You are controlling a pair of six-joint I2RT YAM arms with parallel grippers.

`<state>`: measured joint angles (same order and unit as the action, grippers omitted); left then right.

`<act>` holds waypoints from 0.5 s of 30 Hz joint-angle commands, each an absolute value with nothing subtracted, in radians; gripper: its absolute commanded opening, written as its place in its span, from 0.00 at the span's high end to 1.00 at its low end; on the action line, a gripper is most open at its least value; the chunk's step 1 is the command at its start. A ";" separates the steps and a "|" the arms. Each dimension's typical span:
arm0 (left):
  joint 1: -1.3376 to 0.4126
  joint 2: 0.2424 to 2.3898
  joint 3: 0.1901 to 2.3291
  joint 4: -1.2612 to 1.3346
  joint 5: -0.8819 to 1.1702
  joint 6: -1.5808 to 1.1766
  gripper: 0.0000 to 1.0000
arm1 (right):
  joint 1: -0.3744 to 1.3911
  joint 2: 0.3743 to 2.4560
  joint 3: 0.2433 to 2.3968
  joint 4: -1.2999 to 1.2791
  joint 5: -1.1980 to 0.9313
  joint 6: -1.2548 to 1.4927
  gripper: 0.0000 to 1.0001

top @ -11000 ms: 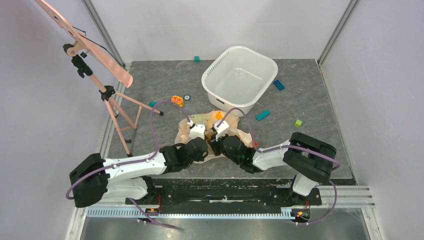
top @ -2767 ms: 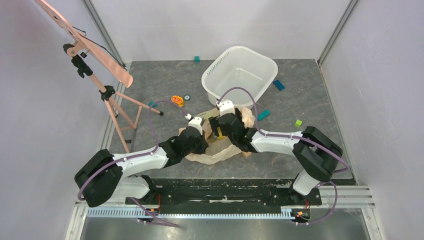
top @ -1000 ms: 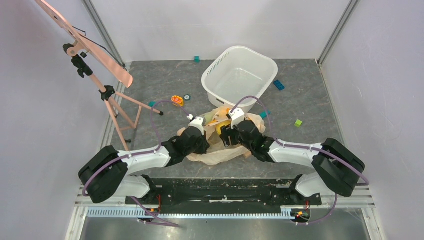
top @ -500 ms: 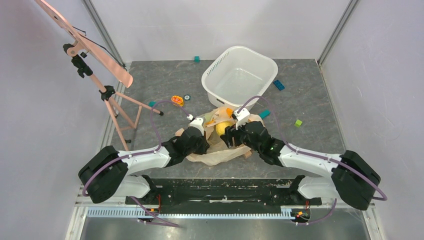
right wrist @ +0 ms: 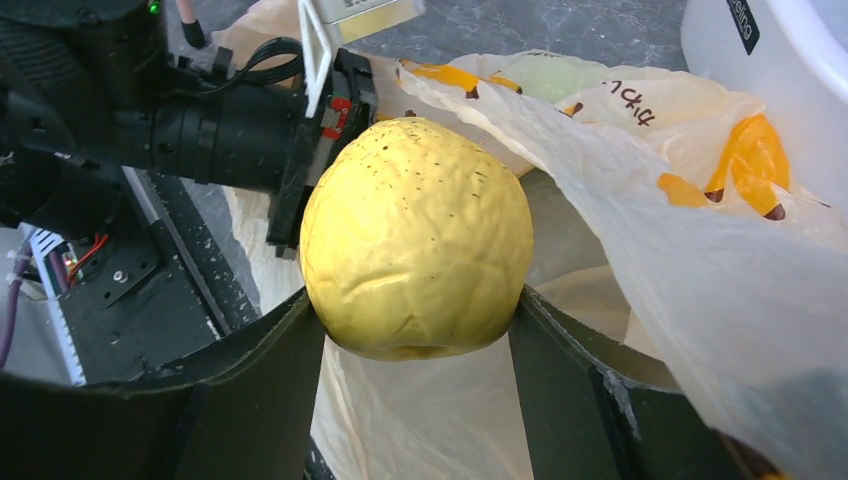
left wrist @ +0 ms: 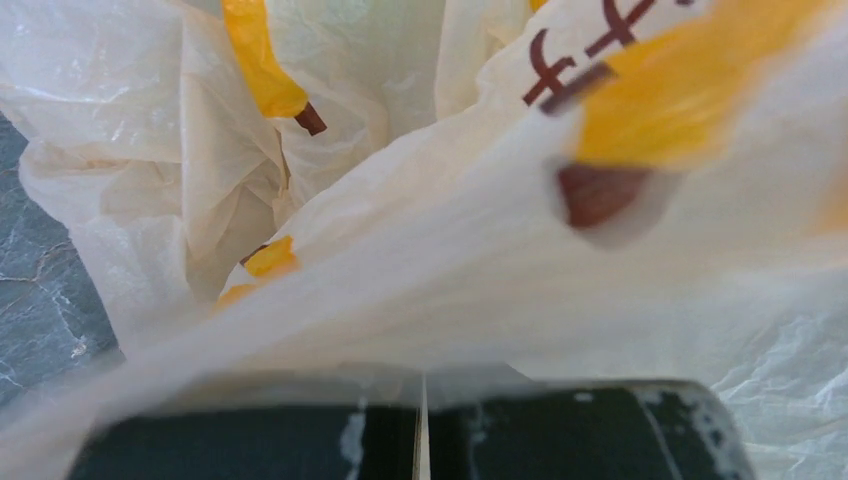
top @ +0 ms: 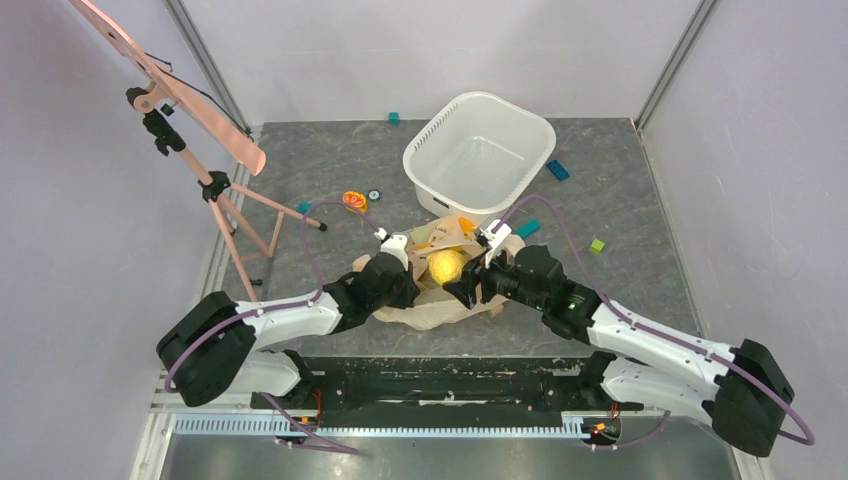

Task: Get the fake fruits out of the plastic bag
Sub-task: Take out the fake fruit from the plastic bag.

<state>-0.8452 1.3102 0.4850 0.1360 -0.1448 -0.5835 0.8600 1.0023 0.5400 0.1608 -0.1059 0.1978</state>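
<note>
The right end effector (right wrist: 415,320), fingers spread around the yellow pear's (right wrist: 415,235) width, holds it just above the bag (right wrist: 700,290) mouth, whose edge the tightly closed left end effector (left wrist: 420,432) pinches.

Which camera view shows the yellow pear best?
The right wrist view: the yellow pear fills the middle, close and sharp, clamped in the right pincer. The top view shows it only as a small yellow blob over the bag. The left wrist view shows only bag, no pear.

Speckled yellow pear (right wrist: 415,235) aloft over crumpled peach banana-print bag (top: 437,310).
</note>
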 commanded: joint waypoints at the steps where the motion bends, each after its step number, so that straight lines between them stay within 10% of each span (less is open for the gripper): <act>1: -0.850 1.292 0.516 0.142 -0.142 -0.571 0.98 | 0.860 0.922 0.593 0.089 -0.138 0.210 0.37; 15: -0.850 1.272 0.516 0.124 -0.150 -0.579 0.98 | 0.860 0.848 0.625 0.108 -0.128 0.359 0.39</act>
<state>-0.8486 1.2964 0.4862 0.1287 -0.1455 -0.5838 0.8600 0.8555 0.6071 0.0246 -0.1402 0.2947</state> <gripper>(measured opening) 0.028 0.651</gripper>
